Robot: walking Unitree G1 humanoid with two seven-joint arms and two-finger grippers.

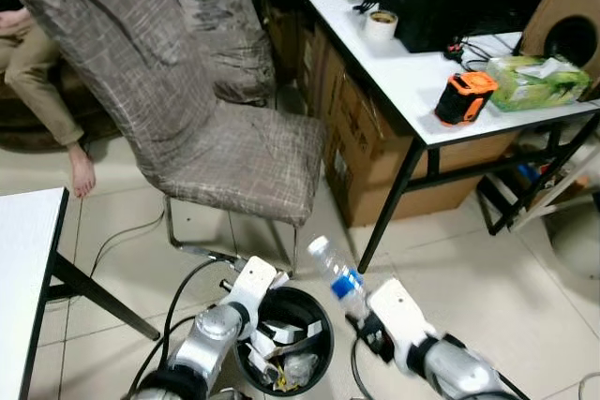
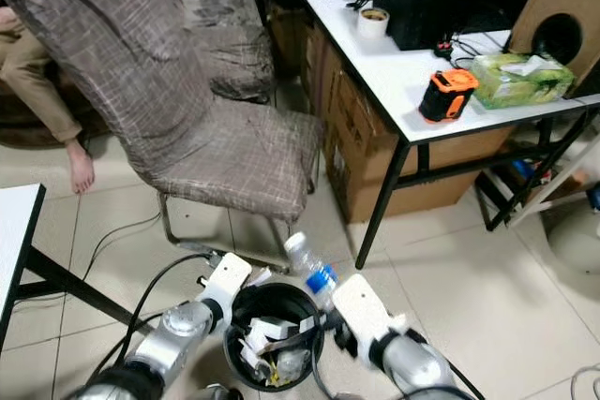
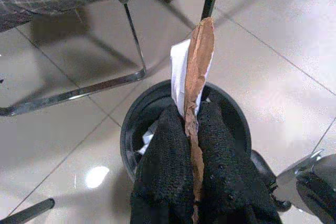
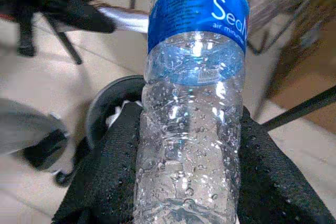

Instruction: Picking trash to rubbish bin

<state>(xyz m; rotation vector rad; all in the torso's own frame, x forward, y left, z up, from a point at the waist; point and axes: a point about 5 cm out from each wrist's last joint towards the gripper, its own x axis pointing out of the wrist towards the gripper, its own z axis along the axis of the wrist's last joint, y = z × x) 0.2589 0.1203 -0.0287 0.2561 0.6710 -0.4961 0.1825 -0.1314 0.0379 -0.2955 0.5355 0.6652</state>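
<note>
Over the black bin (image 1: 319, 311), both grippers hold trash.
Right gripper (image 4: 189, 182) clamps a bottle (image 4: 191, 103), cap tilted up-left; left gripper (image 3: 191, 153) pinches upright cardboard (image 3: 198, 72).

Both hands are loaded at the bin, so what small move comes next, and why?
Probably open the left hand: it pinches the cardboard scrap directly above the black bin, so it should fall in. The right hand holds the bottle beside the rim.

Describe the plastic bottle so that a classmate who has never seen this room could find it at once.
Start at the grey fabric chair; on the floor before it stands a black rubbish bin. Just beside the bin's rim, the right gripper holds the plastic bottle. It is clear, with a blue label, unlike the cardboard scrap in the left gripper.
</note>
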